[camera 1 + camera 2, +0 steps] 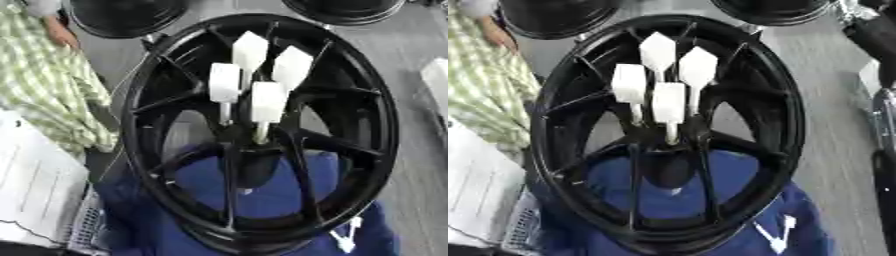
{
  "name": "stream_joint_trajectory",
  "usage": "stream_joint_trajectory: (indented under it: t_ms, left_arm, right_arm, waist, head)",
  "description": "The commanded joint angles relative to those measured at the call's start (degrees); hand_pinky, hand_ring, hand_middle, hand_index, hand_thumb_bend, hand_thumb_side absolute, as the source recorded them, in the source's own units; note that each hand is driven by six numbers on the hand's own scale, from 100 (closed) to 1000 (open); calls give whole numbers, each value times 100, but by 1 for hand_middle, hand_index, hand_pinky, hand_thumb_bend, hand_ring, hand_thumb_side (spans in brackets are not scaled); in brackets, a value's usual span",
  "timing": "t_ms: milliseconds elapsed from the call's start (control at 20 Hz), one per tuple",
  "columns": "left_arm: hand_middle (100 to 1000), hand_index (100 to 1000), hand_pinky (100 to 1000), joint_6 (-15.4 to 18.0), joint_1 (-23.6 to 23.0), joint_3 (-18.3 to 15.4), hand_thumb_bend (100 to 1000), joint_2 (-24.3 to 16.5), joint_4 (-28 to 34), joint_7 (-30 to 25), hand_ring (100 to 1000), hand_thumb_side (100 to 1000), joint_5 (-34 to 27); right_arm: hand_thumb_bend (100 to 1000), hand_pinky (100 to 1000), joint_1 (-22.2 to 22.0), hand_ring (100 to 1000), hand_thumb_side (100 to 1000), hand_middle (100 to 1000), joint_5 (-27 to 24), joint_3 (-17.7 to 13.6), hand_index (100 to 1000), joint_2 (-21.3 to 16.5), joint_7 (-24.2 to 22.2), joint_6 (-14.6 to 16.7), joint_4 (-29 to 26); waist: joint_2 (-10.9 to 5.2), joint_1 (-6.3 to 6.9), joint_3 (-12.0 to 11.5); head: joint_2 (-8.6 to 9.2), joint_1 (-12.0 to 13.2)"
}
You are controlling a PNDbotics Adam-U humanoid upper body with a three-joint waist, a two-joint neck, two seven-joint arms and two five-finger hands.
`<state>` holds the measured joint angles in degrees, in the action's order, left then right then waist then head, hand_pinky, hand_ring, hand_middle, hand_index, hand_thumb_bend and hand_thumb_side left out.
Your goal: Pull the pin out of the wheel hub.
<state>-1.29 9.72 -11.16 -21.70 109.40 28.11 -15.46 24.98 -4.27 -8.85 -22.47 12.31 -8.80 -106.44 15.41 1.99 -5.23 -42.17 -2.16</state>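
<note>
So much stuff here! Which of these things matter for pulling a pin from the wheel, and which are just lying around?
Part of the job:
- black wheel hub
- four white pins standing in its centre

Just lying about:
- blue cloth under the wheel
- two other black wheels at the far edge
- white papers on the left

Neither robot hand is in view.

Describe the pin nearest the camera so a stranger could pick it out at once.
Find the big black wheel filling the middle of the view. Four white pins with blocky heads stand clustered at its hub. Yours is the lowest one, right of the square-head pin and below the two tilted ones.
</note>
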Motion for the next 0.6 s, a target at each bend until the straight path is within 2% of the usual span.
stream_joint_trajectory:
  t_ms: [50, 250, 400, 600]
  left_arm:
    - [715, 814, 783, 0, 49, -69, 546, -182, 56, 17, 738, 653, 1]
    - [715, 814, 783, 1, 45, -71, 547, -193, 54, 19, 737, 653, 2]
    - [715, 814, 783, -1, 26, -75, 547, -234, 56, 24, 737, 652, 10]
    - [715, 813, 783, 2, -23, -92, 546, -357, 90, 51, 736, 650, 25]
  right_arm:
    - [438, 843, 72, 780, 245, 684, -54, -43, 782, -152, -25, 19, -54]
    - [431, 843, 67, 781, 246, 684, -55, -40, 783, -199, -35, 20, -54]
    - [431, 844, 89, 783, 245, 688, -103, -12, 784, -404, -81, 25, -54]
    - [439, 846, 185, 786, 241, 692, -244, 97, 785, -1058, -249, 57, -43]
  waist:
    - [-125, -4, -7]
    - [-124, -5, -4]
    - [-123, -16, 1]
    - [-95, -42, 8]
  head:
    - [67, -13]
    - [64, -12]
    - [37, -15]
    - [-4, -29]
